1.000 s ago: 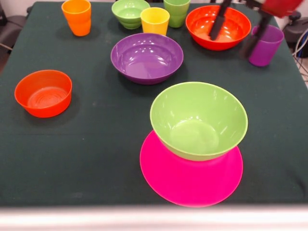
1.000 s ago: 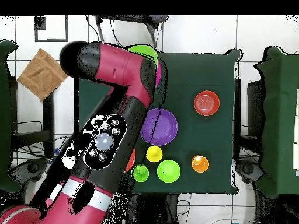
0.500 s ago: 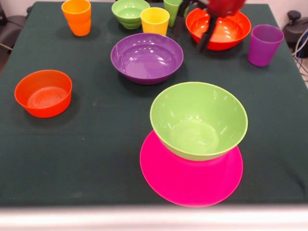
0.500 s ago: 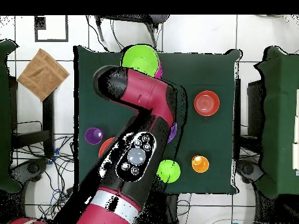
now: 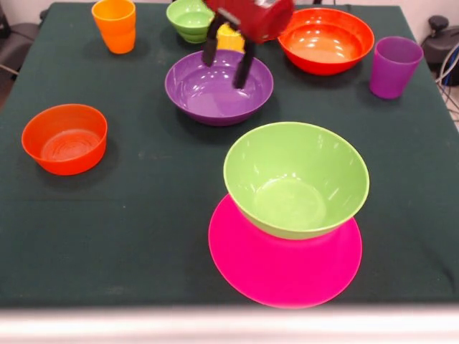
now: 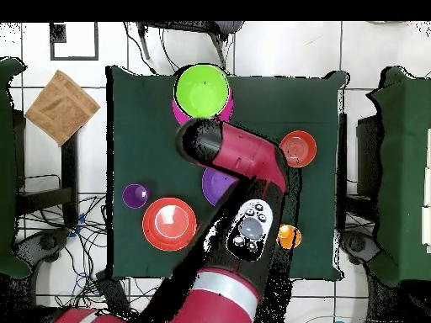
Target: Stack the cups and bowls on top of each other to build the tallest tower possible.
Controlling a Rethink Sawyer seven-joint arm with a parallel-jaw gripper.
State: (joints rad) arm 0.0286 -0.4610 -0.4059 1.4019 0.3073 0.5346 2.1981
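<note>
From the front, the black two-fingered gripper (image 5: 228, 66) hangs spread and empty over the wide glossy purple plastic bowl (image 5: 219, 87), which the red arm (image 6: 244, 168) largely covers from overhead.

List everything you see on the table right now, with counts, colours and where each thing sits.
Glossy pink plastic plate: one, front edge, lying flat as a base.
Light green plastic bowl: one, resting on the pink plate.
Wide purple plastic bowl: one, table middle.
Orange-red plastic bowls: two, one at left, one at far right.
Small green bowl: one, far edge.
Plastic cups: orange far left, purple far right, yellow partly hidden.
Dark green tablecloth: one.
End effector: open, over the purple bowl.
</note>
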